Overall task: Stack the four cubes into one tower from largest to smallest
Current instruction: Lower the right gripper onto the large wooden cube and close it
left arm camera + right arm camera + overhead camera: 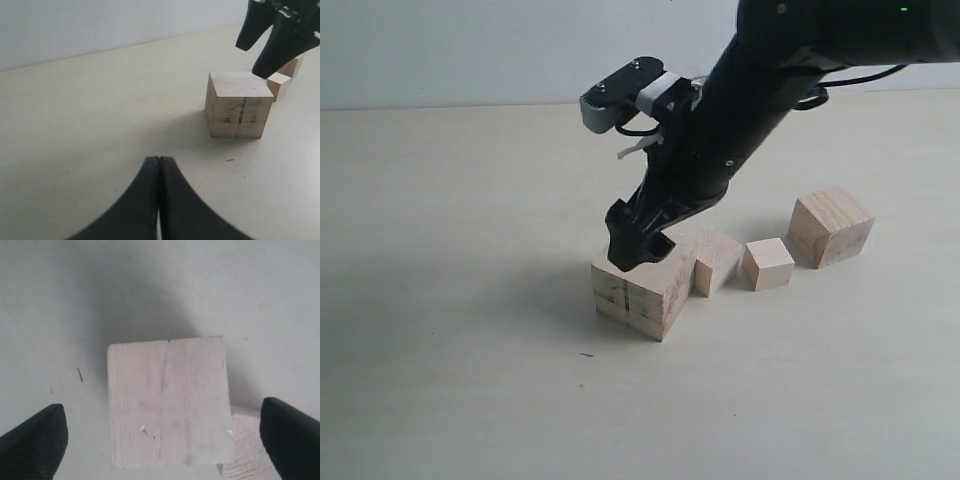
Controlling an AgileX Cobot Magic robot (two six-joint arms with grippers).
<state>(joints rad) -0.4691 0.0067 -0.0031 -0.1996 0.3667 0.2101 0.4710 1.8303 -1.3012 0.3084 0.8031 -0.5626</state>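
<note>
Pale beige tabletop (450,200); plain pale wall (470,50) behind; soft shadows.

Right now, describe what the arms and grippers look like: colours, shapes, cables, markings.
The right arm is thick and black, with a grey-and-white wrist module and looping black cables. Both the right gripper and left gripper have black, curved, tapering fingers. No markings show.

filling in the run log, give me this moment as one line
right gripper: open over largest cube | left gripper: shut, empty | stacked: none
</note>
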